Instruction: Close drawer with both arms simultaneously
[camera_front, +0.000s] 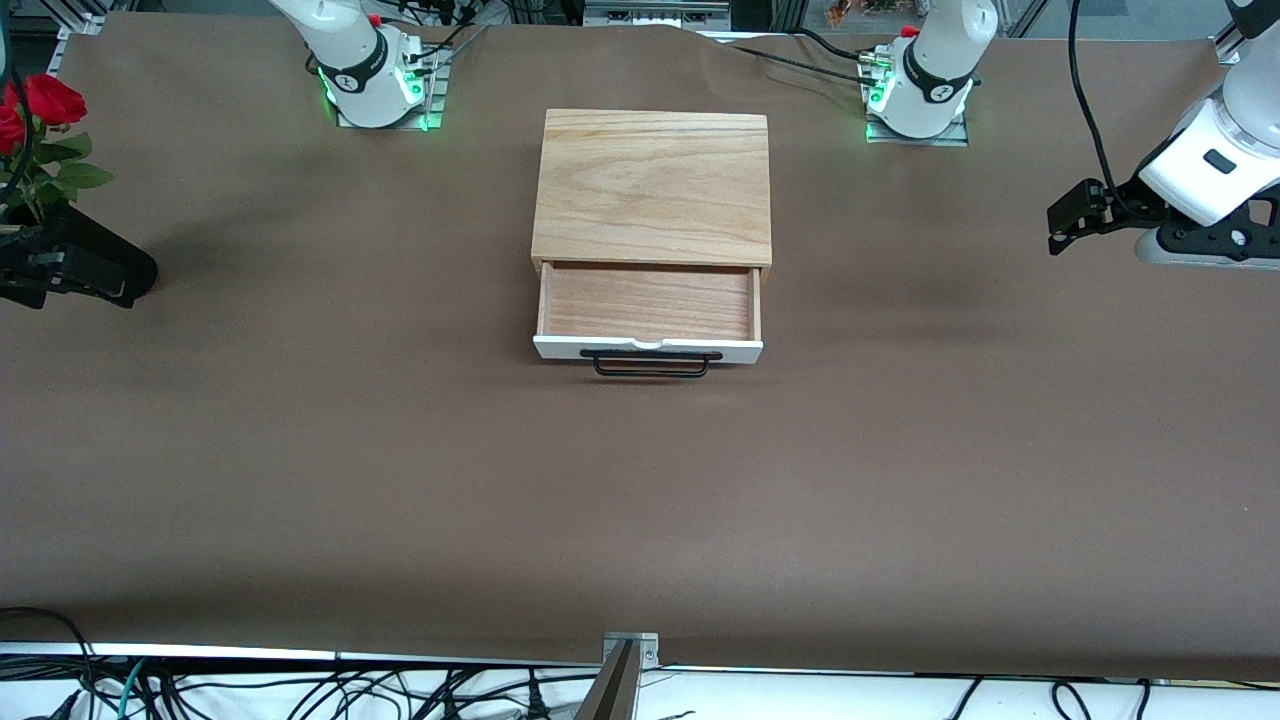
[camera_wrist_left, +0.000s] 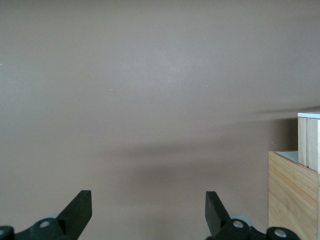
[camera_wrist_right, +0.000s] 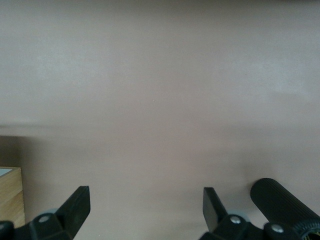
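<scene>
The light-wood box (camera_front: 652, 185) stands mid-table between the two arm bases. Its drawer (camera_front: 648, 302) is pulled out toward the front camera, with the white front panel (camera_front: 648, 349) and black wire handle (camera_front: 651, 364) nearest to it. The drawer holds nothing. My left gripper (camera_front: 1058, 222) hangs high at the left arm's end of the table, well apart from the box, open and empty (camera_wrist_left: 148, 200). A corner of the box (camera_wrist_left: 292, 195) and the drawer side (camera_wrist_left: 308, 140) show in its wrist view. My right gripper (camera_front: 135, 285) is at the right arm's end, open and empty (camera_wrist_right: 146, 197).
A red rose (camera_front: 45, 100) with green leaves stands at the right arm's end, just above the right gripper in the front view. A black ribbed cylinder (camera_wrist_right: 285, 207) shows beside the right gripper. Brown table covering (camera_front: 640, 500) spreads around the box. Cables hang off the table's front edge.
</scene>
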